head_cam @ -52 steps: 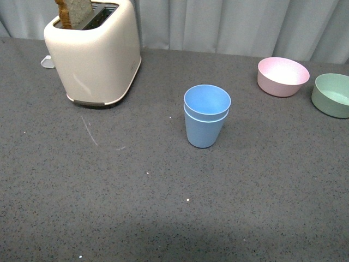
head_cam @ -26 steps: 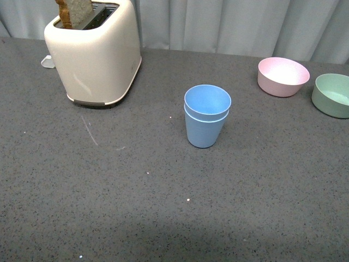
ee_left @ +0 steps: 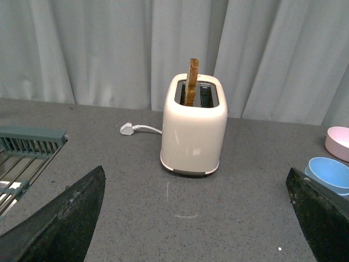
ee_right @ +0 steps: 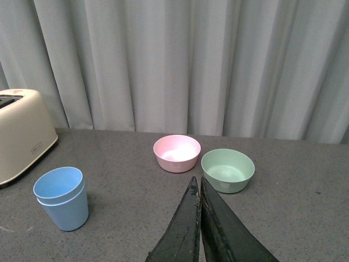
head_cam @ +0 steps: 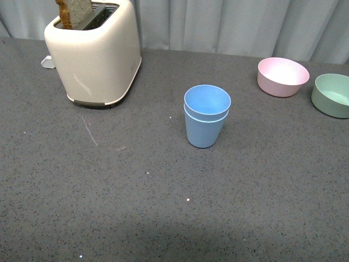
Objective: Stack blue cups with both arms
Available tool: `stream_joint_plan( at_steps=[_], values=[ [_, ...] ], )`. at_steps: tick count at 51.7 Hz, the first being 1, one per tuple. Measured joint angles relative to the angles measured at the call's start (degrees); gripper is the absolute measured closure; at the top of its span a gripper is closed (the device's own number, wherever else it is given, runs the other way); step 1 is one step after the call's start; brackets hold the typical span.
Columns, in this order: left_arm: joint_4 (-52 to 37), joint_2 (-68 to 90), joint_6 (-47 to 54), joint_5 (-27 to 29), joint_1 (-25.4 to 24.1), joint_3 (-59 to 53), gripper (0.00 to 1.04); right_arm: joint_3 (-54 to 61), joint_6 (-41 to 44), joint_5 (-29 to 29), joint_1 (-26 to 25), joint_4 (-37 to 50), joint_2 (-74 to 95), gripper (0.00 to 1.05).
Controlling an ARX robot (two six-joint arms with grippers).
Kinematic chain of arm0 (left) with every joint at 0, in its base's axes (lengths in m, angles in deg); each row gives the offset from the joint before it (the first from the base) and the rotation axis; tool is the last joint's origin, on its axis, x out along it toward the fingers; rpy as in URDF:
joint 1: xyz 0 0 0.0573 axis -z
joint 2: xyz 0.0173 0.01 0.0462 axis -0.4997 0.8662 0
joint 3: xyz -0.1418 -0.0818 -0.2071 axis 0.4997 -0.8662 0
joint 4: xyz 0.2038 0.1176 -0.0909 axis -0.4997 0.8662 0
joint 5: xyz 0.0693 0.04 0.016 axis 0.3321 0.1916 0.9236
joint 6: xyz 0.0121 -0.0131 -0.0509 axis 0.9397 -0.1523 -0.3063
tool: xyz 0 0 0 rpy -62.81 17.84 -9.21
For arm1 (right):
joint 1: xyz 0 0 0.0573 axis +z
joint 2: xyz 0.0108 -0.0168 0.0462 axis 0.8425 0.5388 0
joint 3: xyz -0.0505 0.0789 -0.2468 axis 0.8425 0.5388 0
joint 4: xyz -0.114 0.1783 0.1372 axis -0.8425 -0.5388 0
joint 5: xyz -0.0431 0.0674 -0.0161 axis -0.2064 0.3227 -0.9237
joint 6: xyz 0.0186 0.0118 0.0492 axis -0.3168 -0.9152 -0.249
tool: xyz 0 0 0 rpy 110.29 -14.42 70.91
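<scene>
The two blue cups [head_cam: 206, 116] stand nested, one inside the other, upright in the middle of the grey table. They also show in the right wrist view [ee_right: 61, 197] and, partly, at the edge of the left wrist view [ee_left: 330, 173]. Neither arm shows in the front view. My left gripper [ee_left: 196, 218] is open and empty, its fingers [ee_left: 62, 218] spread wide, well back from the cups. My right gripper [ee_right: 199, 188] is shut and empty, away from the cups, pointing toward the bowls.
A cream toaster [head_cam: 94, 52] with a slice of bread in it stands at the back left, its white plug [ee_left: 127, 129] behind it. A pink bowl [head_cam: 282, 76] and a green bowl [head_cam: 332, 94] sit at the back right. A grey-green rack [ee_left: 24, 155] lies at the left.
</scene>
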Motion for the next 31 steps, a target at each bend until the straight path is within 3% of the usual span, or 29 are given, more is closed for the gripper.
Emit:
stream_joint_plan(
  at_steps=[5,9,15,31],
  values=[
    [0.0,0.0,0.0,0.0,0.0,0.0,0.07,0.0,0.0,0.0,0.0,-0.2,0.0,1.04],
    [0.0,0.0,0.0,0.0,0.0,0.0,0.07,0.0,0.1,0.0,0.0,-0.2,0.0,0.93],
    [0.0,0.0,0.0,0.0,0.0,0.0,0.07,0.0,0.1,0.0,0.0,-0.2,-0.1,0.67],
    [0.0,0.0,0.0,0.0,0.0,0.0,0.07,0.0,0.1,0.0,0.0,-0.2,-0.1,0.1]
  ],
)
